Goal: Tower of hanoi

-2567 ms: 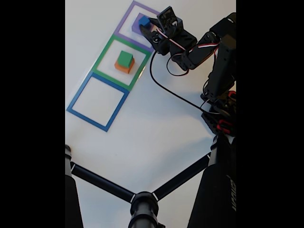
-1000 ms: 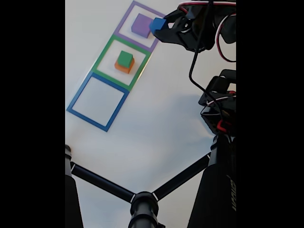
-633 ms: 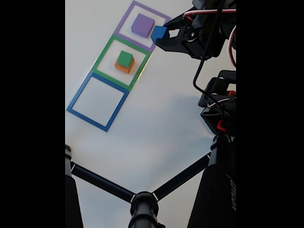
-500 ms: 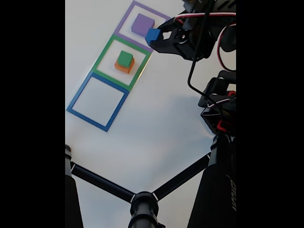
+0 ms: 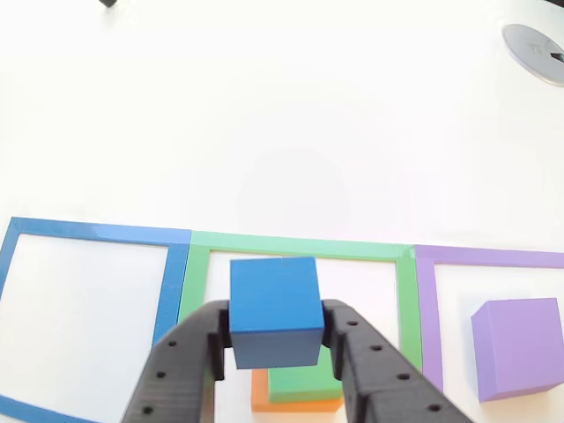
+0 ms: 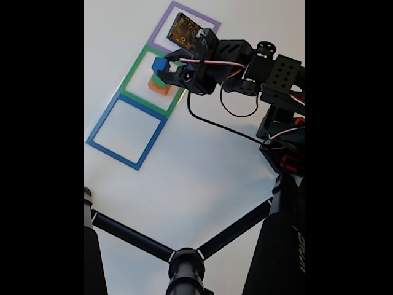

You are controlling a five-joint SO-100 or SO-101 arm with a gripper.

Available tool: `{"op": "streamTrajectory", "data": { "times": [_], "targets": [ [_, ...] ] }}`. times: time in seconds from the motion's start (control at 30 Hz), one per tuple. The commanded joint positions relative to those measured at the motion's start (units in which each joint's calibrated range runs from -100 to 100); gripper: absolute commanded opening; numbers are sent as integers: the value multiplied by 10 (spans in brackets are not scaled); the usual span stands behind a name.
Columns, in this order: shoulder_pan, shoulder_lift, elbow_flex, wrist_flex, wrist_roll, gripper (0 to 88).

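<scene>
Your arm (image 6: 258,70) reaches out leftward in the fixed view, and your gripper (image 5: 275,339) has both black fingers (image 5: 181,370) clamped on a load.

Bright white table (image 6: 202,172) (evenly lit), black tripod legs (image 6: 132,236) below.

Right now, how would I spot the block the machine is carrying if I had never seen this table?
Find the row of three coloured square outlines on the white table and go to the green outline in the middle. The blue block hangs there, pinched in the black end effector. It is the one block off the table; the others sit in outlines.
</scene>
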Motion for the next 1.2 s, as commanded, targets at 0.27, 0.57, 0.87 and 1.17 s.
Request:
{"op": "streamTrajectory", "data": {
  "times": [0.27, 0.57, 0.87, 1.17],
  "targets": [
    [10, 143, 150, -416, 7, 47],
    [25, 244, 172, -545, 7, 47],
    [36, 298, 176, -594, 7, 47],
    [42, 334, 183, -624, 7, 48]
  ]
}}
